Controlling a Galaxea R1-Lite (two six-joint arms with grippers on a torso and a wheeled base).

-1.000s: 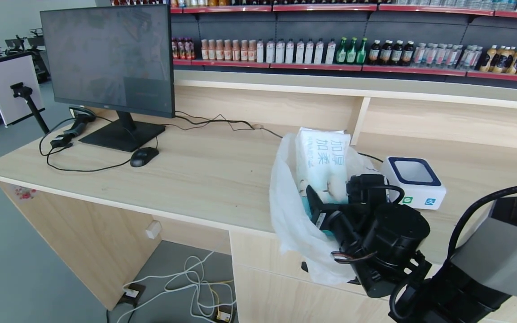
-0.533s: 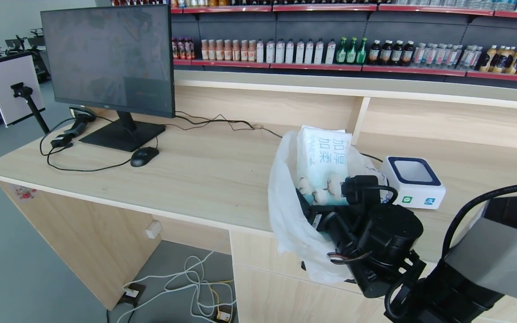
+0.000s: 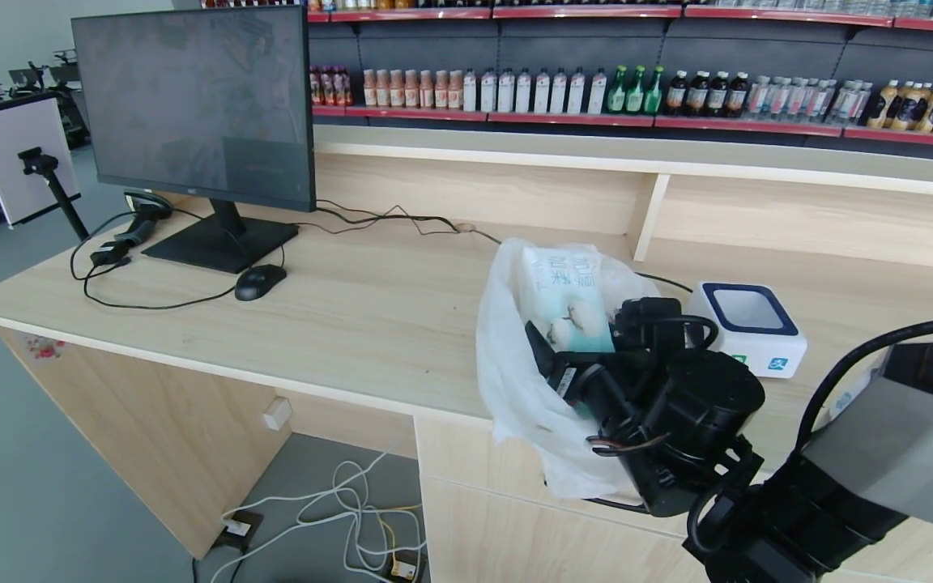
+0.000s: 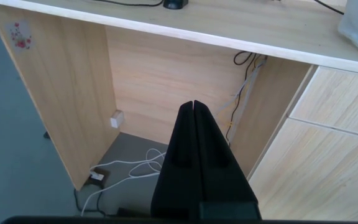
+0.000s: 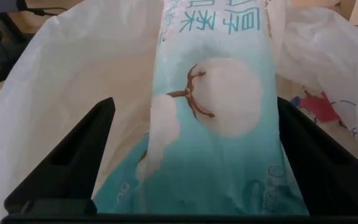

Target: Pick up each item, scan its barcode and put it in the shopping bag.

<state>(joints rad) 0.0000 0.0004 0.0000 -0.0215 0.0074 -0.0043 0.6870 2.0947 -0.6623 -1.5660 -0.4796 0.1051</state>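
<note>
A white and teal tissue pack (image 3: 564, 295) stands upright inside the white plastic shopping bag (image 3: 515, 389) on the counter's front edge. My right gripper (image 3: 573, 350) is open around the pack's lower part, inside the bag's mouth. In the right wrist view the tissue pack (image 5: 219, 124) sits between the two black fingers (image 5: 67, 168) with the bag (image 5: 67, 56) around it. My left gripper (image 4: 193, 121) hangs shut and empty below the counter's level, in front of the desk's open underside.
A white scanner box with a blue rim (image 3: 746, 328) stands just right of the bag. On the wooden counter (image 3: 369, 308) to the left are a monitor (image 3: 195, 105), a mouse (image 3: 260, 282) and a handheld scanner (image 3: 138, 223) with cables. Drink shelves line the back.
The right gripper has opened, letting go of the tissue pack in the bag, and has risen a little. The left gripper shows no earlier view.
</note>
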